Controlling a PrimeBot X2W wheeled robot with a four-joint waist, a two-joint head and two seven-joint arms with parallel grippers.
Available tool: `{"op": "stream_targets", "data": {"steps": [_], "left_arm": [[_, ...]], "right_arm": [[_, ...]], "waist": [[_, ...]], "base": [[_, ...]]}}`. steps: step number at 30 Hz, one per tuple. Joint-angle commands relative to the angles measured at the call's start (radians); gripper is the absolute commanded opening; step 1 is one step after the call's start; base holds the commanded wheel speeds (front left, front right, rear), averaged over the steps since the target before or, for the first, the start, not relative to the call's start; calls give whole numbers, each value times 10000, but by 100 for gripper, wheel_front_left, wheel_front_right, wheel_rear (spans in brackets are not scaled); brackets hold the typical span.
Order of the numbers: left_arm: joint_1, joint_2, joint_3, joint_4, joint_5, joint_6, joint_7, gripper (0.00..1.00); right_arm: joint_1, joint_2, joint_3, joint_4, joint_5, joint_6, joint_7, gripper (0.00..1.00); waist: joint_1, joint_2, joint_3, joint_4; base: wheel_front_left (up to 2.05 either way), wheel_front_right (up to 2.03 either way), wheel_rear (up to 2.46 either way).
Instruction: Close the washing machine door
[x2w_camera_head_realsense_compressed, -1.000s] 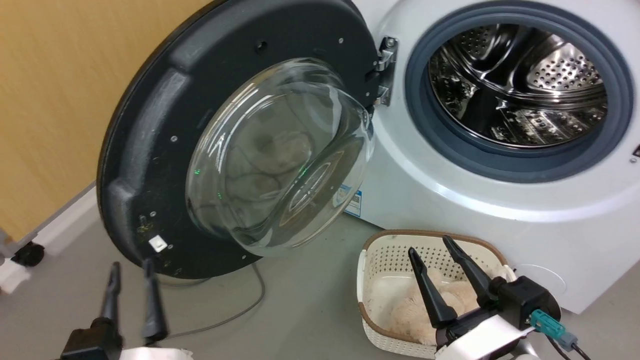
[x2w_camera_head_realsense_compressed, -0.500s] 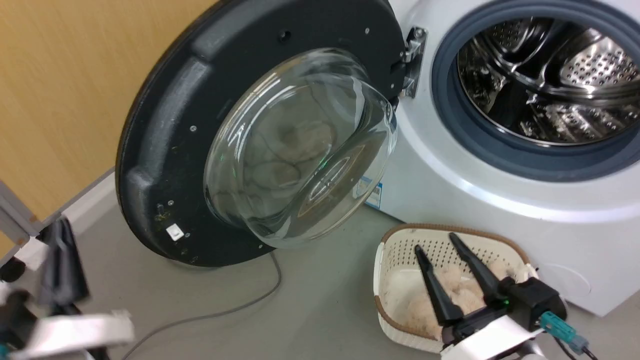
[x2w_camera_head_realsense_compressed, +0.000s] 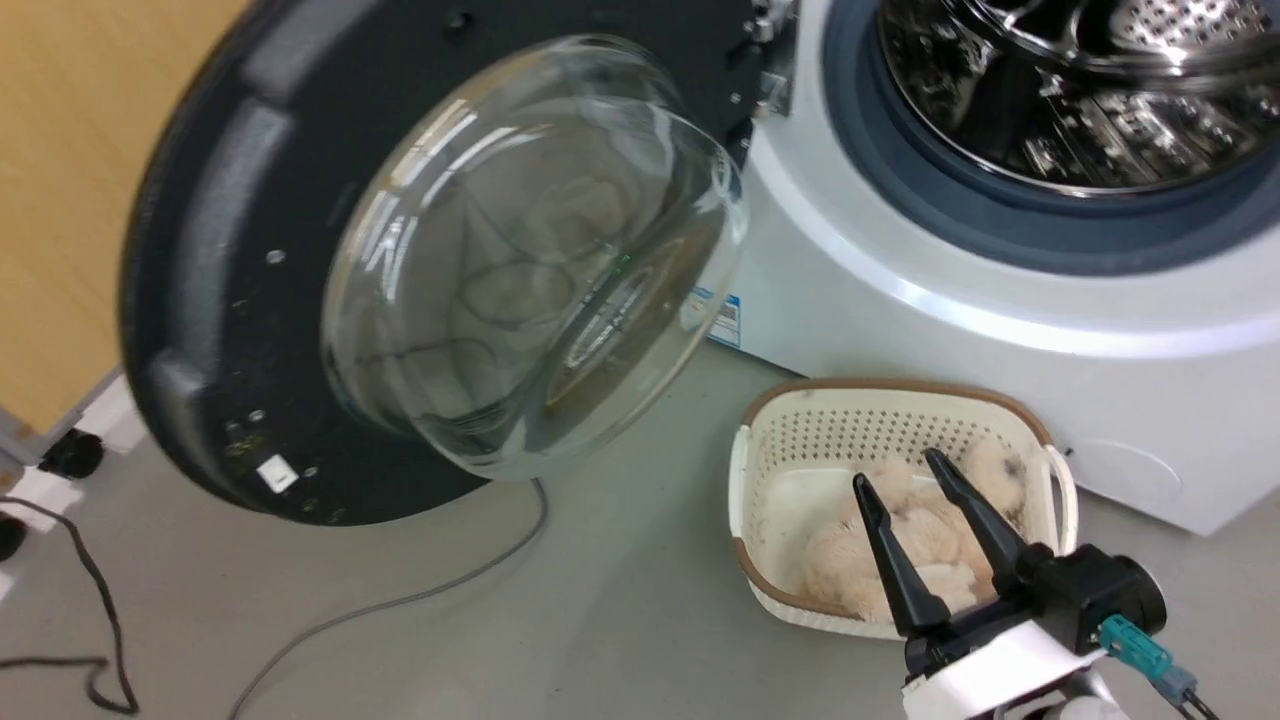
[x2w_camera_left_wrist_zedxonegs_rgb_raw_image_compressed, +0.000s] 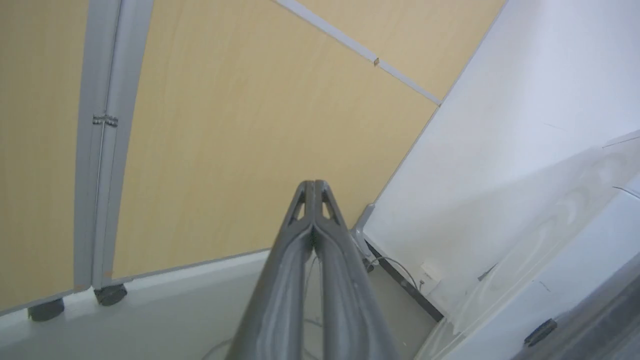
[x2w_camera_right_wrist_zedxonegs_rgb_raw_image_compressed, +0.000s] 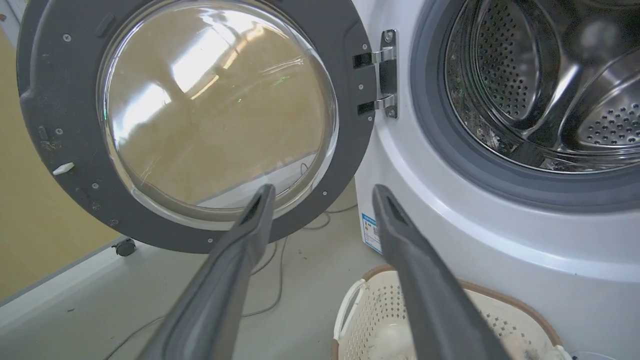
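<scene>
The washing machine door (x2w_camera_head_realsense_compressed: 200, 250) stands wide open to the left of the washing machine (x2w_camera_head_realsense_compressed: 950, 330), hanging on its metal hinge (x2w_camera_right_wrist_zedxonegs_rgb_raw_image_compressed: 385, 75). Its clear glass bowl (x2w_camera_head_realsense_compressed: 520, 260) bulges toward me. The steel drum (x2w_camera_right_wrist_zedxonegs_rgb_raw_image_compressed: 525, 90) sits open inside the grey-blue seal (x2w_camera_head_realsense_compressed: 1000, 235). My right gripper (x2w_camera_head_realsense_compressed: 900, 470) is open and empty, hovering over the basket at lower right; in the right wrist view its fingers (x2w_camera_right_wrist_zedxonegs_rgb_raw_image_compressed: 324, 189) point at the gap between door and machine. My left gripper (x2w_camera_left_wrist_zedxonegs_rgb_raw_image_compressed: 314, 182) is shut on nothing and points at the wood panel wall (x2w_camera_left_wrist_zedxonegs_rgb_raw_image_compressed: 225, 125), beside the machine's white side (x2w_camera_left_wrist_zedxonegs_rgb_raw_image_compressed: 500, 150).
A cream perforated basket (x2w_camera_head_realsense_compressed: 800, 440) with fluffy beige cloth (x2w_camera_head_realsense_compressed: 900, 550) stands on the floor in front of the machine. A grey cable (x2w_camera_head_realsense_compressed: 400, 600) and a black cable (x2w_camera_head_realsense_compressed: 90, 580) lie on the floor below the door. The wood panel has casters (x2w_camera_head_realsense_compressed: 70, 455) at its foot.
My left gripper has shut and swung away to the left, out past the door's edge. The head camera has shifted. The right gripper stays open over the basket, and the door has not swung.
</scene>
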Motion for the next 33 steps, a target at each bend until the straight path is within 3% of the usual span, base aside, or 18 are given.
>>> {"op": "stream_targets", "data": {"steps": [1, 8, 15, 16, 20, 27, 33], "left_arm": [[-256, 145, 127, 285, -325, -68, 190, 0], [-1360, 157, 832, 2285, -3446, -103, 3117, 0], [-1456, -128, 1229, 2943, -5698, -110, 6050, 0], [-1117, -256, 1045, 2630, -6094, -111, 7018, 0], [-482, -497, 803, 1948, -6499, -111, 8040, 0], [623, -879, 484, 731, -6803, -30, 9200, 0], [1610, -1682, 173, -863, -7372, 372, 10209, 0]], "right_arm": [[-177, -54, 12, 0, -42, 6, -45, 100], [-314, -76, -3, 48, -35, 6, -45, 100], [-300, 10, -15, 115, 23, 6, -45, 100], [-251, 53, -41, 121, 44, 6, -45, 100], [-98, 115, -95, 145, 92, 6, -45, 100], [244, 278, -302, 110, 180, 6, -45, 100], [476, 428, -482, 56, 217, 6, -45, 100]], "waist": [[-1, 0, 132, -158], [-1, 0, 232, -348], [-1, 0, 26, -465], [-1, 0, -135, -502], [-1, 0, -462, -598], [-1, 0, -1083, -848], [-1, 0, -1453, -1209]], "base": [[0, 0, 0], [0, 0, 0], [0, 0, 0], [0, 0, 0], [0, 0, 0], [0, 0, 0], [0, 0, 0]]}}
